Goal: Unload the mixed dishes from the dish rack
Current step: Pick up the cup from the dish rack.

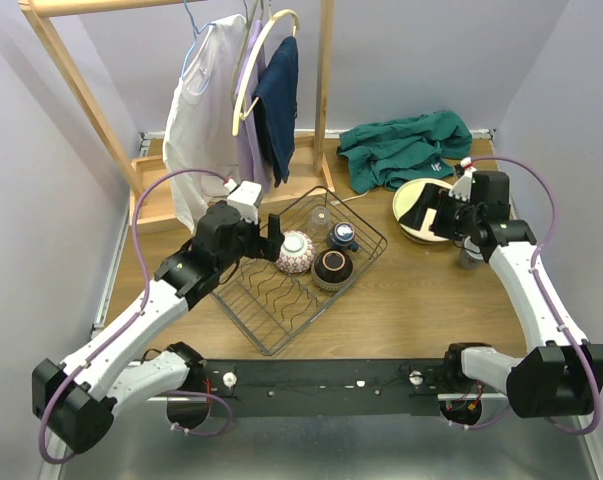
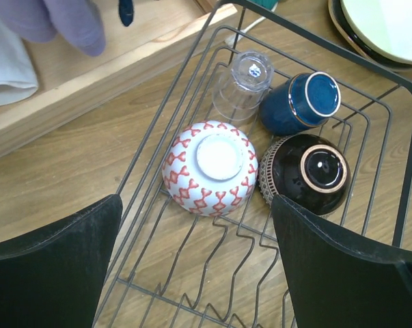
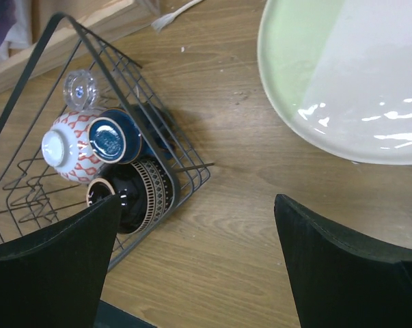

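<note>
The black wire dish rack (image 1: 242, 323) sits mid-table. It holds a red-and-white patterned bowl (image 1: 295, 252), a dark bowl (image 1: 333, 268), a dark blue cup (image 1: 342, 236) and a clear glass (image 1: 320, 217), all upside down or on their sides. My left gripper (image 1: 273, 232) is open and empty above the rack's left side, just short of the patterned bowl (image 2: 210, 167). My right gripper (image 1: 436, 212) is open and empty above the stacked cream plates (image 1: 409, 205). The top plate (image 3: 349, 75) shows in the right wrist view.
A wooden clothes rack with hanging clothes (image 1: 231, 100) stands behind the dish rack, its base (image 1: 156, 190) close to the rack's far-left side. A green cloth (image 1: 406, 148) lies at the back right. A small grey object (image 1: 469, 258) sits beside my right arm.
</note>
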You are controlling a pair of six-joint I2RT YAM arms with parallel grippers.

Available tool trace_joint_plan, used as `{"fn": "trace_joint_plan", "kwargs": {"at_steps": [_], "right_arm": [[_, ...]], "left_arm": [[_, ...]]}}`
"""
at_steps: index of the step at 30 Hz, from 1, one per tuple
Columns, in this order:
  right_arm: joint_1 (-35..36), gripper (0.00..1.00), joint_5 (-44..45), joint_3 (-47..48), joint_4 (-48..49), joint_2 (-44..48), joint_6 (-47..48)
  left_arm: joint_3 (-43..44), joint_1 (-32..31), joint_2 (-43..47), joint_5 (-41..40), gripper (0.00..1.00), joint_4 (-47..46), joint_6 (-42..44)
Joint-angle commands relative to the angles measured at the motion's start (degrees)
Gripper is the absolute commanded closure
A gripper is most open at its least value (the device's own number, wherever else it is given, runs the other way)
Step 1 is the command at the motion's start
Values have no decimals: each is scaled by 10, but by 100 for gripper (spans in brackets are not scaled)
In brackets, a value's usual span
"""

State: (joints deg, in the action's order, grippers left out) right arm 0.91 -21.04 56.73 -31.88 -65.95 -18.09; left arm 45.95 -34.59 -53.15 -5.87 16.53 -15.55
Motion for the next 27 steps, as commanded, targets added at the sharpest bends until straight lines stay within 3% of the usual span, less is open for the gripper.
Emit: {"fn": "trace_joint_plan", "kwargs": {"at_steps": [1,11,20,27], "right_arm": [[28,0,-8,-28,48,14,-16],[38,0,24,-52,52,28,-22],[38,0,16,-74,29,62,-14],[38,0,5,-87,11,79,-5]], "left_arm": [[57,-10,-63,32,1,24,2],[213,-80,-264,-34,4,65,3],[394,-91,-452,-115,10,161,-51],[477,-91,-542,-137,15,198,-72]]}}
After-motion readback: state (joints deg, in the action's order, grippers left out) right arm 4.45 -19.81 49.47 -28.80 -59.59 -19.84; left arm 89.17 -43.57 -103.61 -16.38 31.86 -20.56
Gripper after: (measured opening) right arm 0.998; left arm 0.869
